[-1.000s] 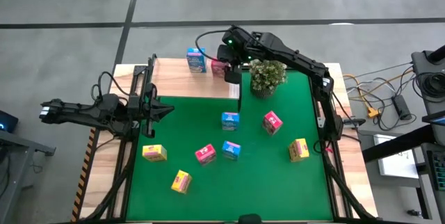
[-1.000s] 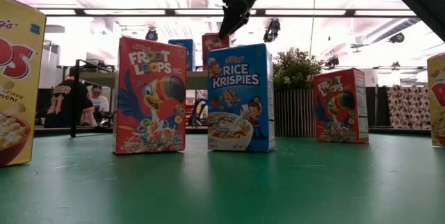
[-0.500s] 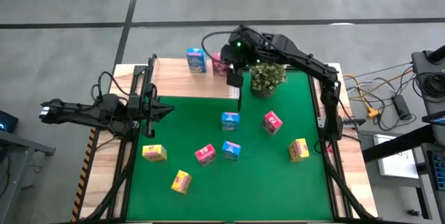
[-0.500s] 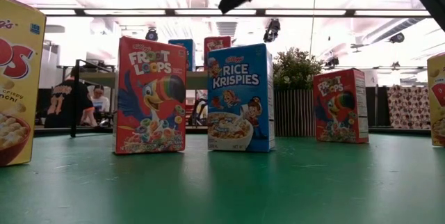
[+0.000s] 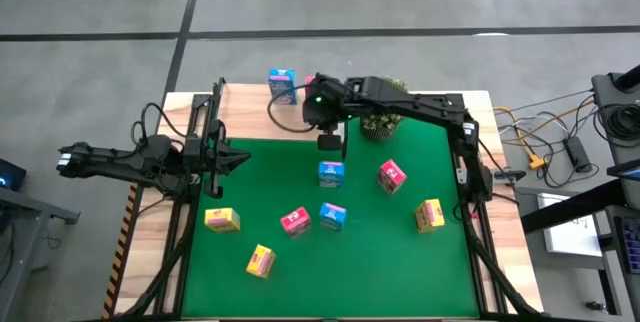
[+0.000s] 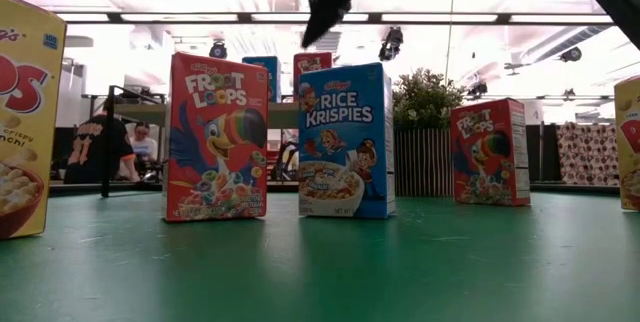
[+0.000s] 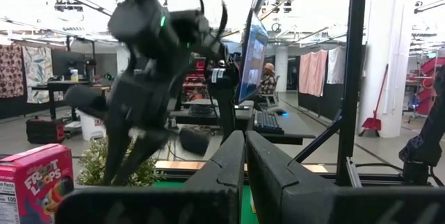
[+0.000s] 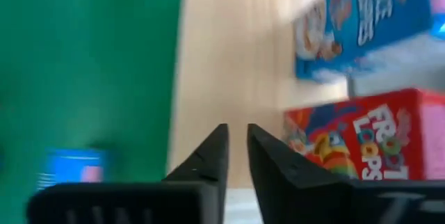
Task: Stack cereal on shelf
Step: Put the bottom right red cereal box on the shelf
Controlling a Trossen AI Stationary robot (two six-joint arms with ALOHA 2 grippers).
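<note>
While cereal boxes (image 5: 331, 173) dot the green mat (image 5: 400, 262), the right pincer (image 8: 237, 156), nearly together, hovers empty.

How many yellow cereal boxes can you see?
3 yellow boxes on the green mat: one near its left edge, one at the front, one near its right edge. The right arm could hide more.

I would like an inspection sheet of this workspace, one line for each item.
Surface: green mat on a wooden table.
Job's things: blue box and red box on the shelf; seven cereal boxes on the mat.
Clutter: potted plant.
Grippers: right gripper over the shelf's edge, empty, nearly shut; left gripper shut, at the mat's left edge.
Cables: cables right of the table.
Surroundings: person behind.
</note>
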